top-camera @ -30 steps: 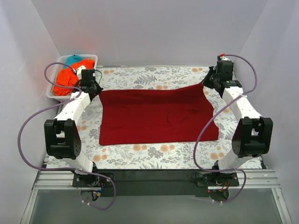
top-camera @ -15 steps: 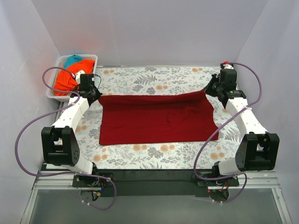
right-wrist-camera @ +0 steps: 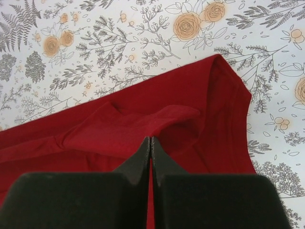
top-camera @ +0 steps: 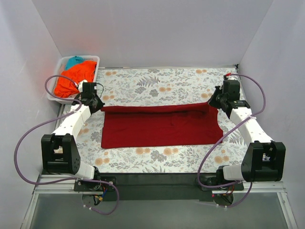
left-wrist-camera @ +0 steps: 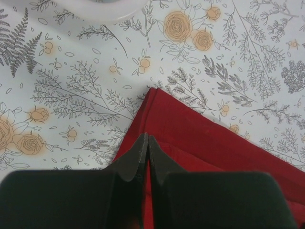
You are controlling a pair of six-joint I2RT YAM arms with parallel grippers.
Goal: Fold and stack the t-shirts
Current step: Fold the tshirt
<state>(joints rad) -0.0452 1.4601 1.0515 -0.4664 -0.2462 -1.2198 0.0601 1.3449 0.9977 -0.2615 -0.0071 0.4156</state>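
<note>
The dark red t-shirt point(top-camera: 159, 126) lies spread across the middle of the floral tablecloth, its far edge folded over toward the near side. My left gripper point(top-camera: 99, 106) is shut on the shirt's far left corner point(left-wrist-camera: 162, 124). My right gripper point(top-camera: 212, 101) is shut on the far right corner point(right-wrist-camera: 167, 117). In both wrist views the fingers pinch a raised fold of red cloth. The bright orange t-shirt point(top-camera: 74, 78) and the teal t-shirt point(top-camera: 74, 61) lie heaped in the basket.
The white slotted basket point(top-camera: 93, 60) stands at the far left corner, just behind my left gripper; its rim shows in the left wrist view point(left-wrist-camera: 105, 12). White walls close in on three sides. Purple cables loop beside both arms.
Both grippers have moved toward the near edge, pulling the red shirt's far edge over itself. The visible shirt is now shorter front to back.
</note>
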